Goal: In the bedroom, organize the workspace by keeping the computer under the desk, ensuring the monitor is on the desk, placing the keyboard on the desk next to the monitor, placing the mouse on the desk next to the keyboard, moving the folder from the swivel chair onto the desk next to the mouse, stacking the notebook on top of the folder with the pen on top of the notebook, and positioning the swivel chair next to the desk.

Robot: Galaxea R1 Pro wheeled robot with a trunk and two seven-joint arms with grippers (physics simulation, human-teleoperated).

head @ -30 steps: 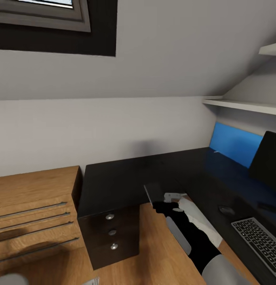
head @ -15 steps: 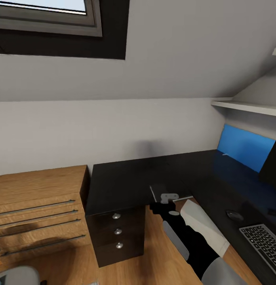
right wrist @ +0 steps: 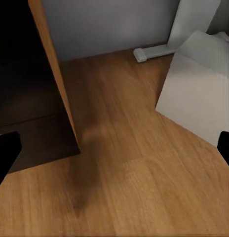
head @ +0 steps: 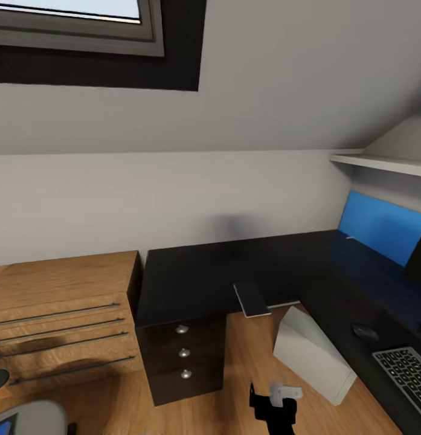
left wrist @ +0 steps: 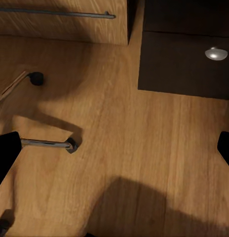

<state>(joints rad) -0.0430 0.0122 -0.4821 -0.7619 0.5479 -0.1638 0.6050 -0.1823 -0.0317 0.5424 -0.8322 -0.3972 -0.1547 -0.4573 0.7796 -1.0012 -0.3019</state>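
At the bedroom's black L-shaped desk, the thin grey notebook lies flat at the inner corner of the top, one end jutting past the edge, its long axis running away from the robot. Farther right on the desk sit the mouse and, just beside it, the keyboard; a sliver of the monitor cuts the frame's edge. The grey computer stands tilted on the floor beneath the desk.

Low over the wood floor, the right gripper hangs below and nearer than the notebook, its fingers spread wide with nothing between them. The left gripper is likewise spread and empty, looking down on a chrome leg of the swivel chair.

A corner of blue on the chair seat, likely the folder, sits at the far lower left, well apart from the mouse; the left arm is plainly the nearer for fetching it.

Three knobbed desk drawers and the drawers of the wooden unit are all shut, contents hidden.
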